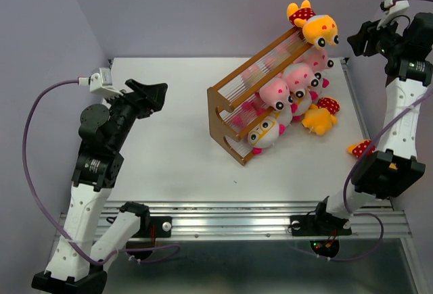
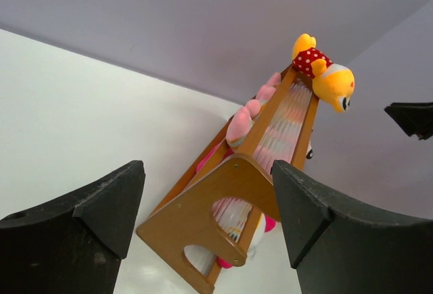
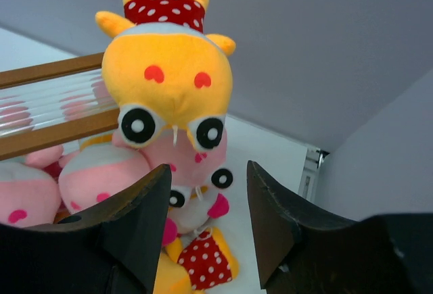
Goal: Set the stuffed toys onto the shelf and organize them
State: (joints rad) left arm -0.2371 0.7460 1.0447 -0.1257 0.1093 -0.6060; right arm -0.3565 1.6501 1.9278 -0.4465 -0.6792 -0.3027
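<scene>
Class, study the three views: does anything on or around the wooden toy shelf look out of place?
The yellow-orange plush toy in red polka-dot clothing overhangs the far end of the orange-brown wooden shelf, head dangling off. A second yellow-orange plush lies on the white table beside the shelf, not shelved.

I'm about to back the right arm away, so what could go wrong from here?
1. The yellow toy hangs head-down over the top far end of the shelf. It looks poorly seated and may slide off.
2. The right gripper, jaws apart, is close to it, so retreating could snag it.
3. A half-hidden toy lies on the table beside the right arm and could get swept.
</scene>
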